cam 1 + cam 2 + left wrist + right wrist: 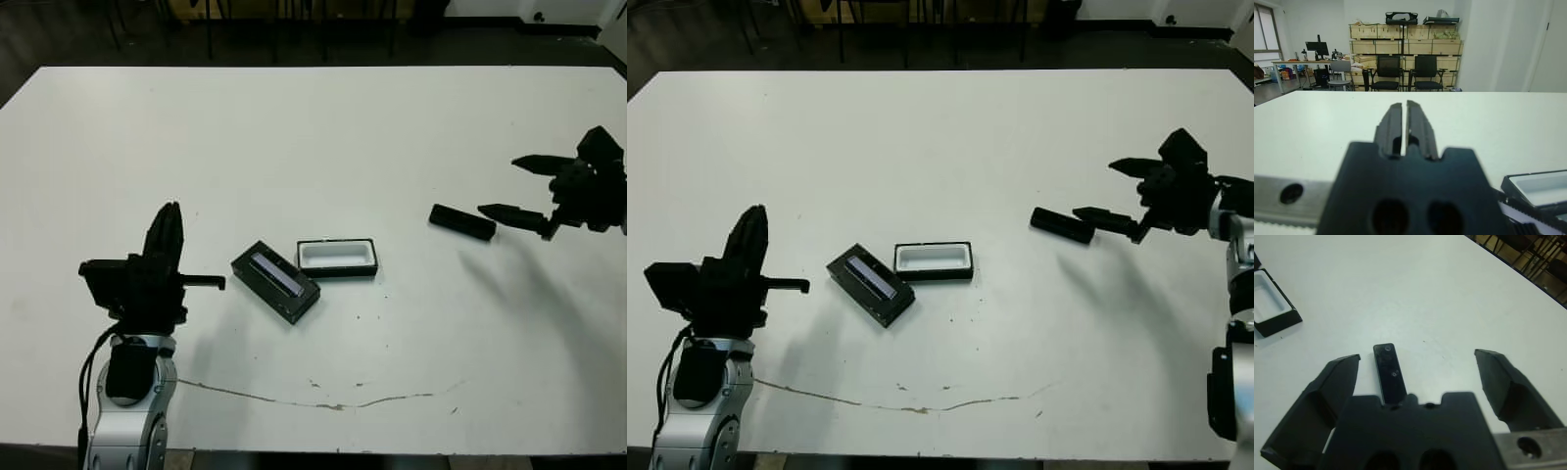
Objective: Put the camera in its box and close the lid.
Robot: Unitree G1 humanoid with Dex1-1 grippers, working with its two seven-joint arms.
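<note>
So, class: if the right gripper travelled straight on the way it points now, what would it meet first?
Most likely the bare table top beyond the camera, which lies below the open right gripper fingers' line of travel; height above the table is unclear.

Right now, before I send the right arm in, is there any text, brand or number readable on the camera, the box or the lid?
None can be read.
The camera: plain black face, only two small round marks, no lettering.
The lid: a silvery strip, no legible print.
The box: bare white lining, no label.
</note>
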